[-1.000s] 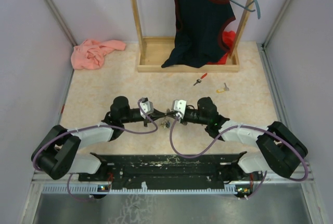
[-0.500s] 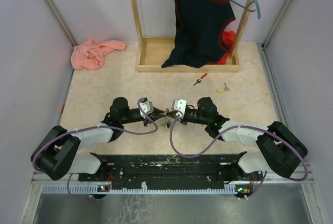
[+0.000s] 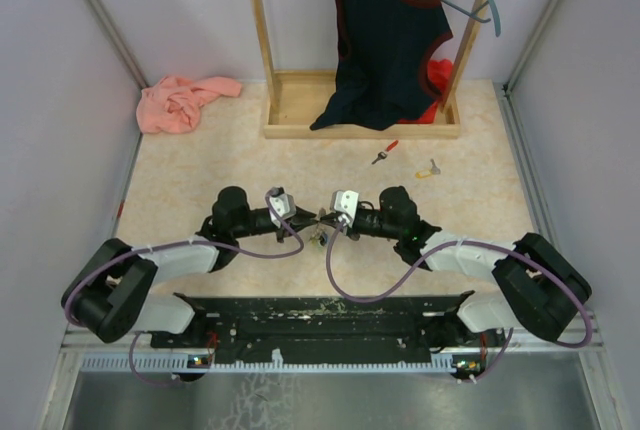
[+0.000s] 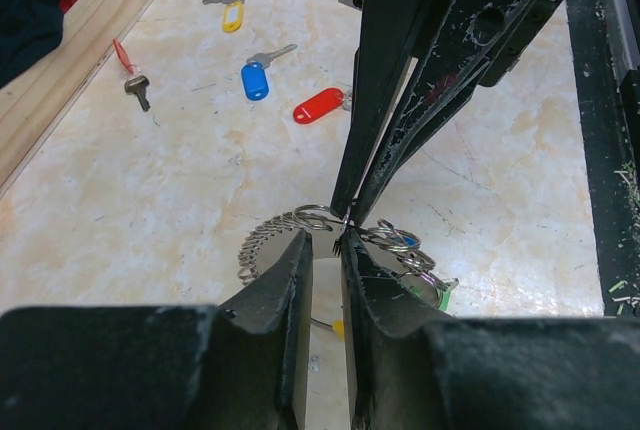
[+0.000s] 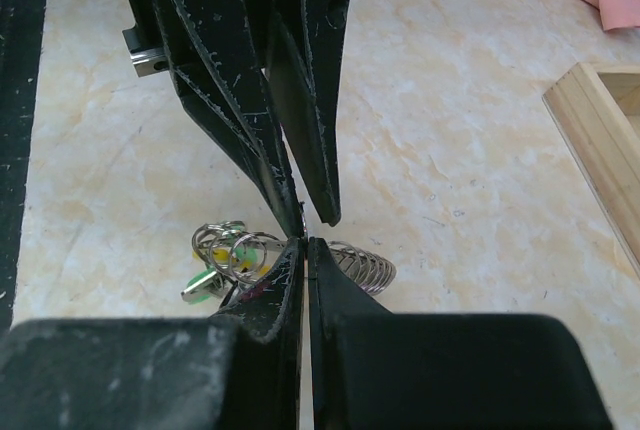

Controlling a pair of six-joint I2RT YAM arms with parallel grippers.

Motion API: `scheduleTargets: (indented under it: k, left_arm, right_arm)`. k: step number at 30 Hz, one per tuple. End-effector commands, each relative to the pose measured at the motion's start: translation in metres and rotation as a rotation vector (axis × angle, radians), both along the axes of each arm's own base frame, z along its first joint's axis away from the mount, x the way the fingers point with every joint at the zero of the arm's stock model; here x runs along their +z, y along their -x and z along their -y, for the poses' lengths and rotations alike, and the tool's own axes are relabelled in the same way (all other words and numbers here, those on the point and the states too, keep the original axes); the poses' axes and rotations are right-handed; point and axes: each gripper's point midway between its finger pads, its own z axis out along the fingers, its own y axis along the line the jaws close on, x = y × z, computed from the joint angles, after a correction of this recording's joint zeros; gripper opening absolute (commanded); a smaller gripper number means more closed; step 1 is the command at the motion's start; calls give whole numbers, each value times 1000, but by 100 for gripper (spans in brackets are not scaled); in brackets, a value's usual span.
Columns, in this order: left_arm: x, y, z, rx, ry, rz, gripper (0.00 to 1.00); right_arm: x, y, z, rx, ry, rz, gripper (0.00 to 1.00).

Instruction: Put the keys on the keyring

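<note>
Since a second ago my left pincer has eased open a crack, and both arms sit almost where they were.
My left pincer's jaws stand narrowly apart, tips right at the keyring; I cannot tell whether they grip it. My right pincer is closed tight on a thin wire loop of the keyring, tip to tip with the left one, low over the tabletop. 4 keys lie apart from the ring, farther out on the tabletop: a yellow key, a blue key and two red keys.
</note>
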Motion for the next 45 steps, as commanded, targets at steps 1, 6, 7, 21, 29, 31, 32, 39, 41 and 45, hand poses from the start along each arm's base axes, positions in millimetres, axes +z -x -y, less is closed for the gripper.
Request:
scheduleTargets:
  k: [1,6,7,21,29,31,32,39,41,45]
  left_arm:
    - [-3,2,3,-20,0,10,22]
    - [-4,3,4,-28,1,4,20]
    - [-4,3,4,-31,4,6,20]
    - [4,8,8,-69,37,13,0]
    - [-3,-10,-6,99,25,-14,1]
    - [-3,-14,-10,140,27,-13,1]
    - [-2,-15,-12,151,29,-17,1]
    - [-4,-18,-15,189,32,-41,1]
    - [-5,-19,-16,196,27,-52,1]
    - [-5,-20,-17,209,22,-67,1]
  right_arm:
    - [31,-7,-12,26,-76,57,0]
    - [32,-7,-13,31,-80,51,0]
    - [32,-6,-13,33,-80,50,0]
    - [26,-7,-14,30,-65,27,0]
    - [38,-13,-5,-63,-101,-16,19]
    - [42,-18,1,-135,-117,-64,28]
    - [42,-21,5,-179,-119,-97,32]
    - [50,-44,45,-515,-143,-241,42]
    - [49,-42,54,-554,-136,-262,47]
    - [44,-44,80,-738,-159,-365,72]
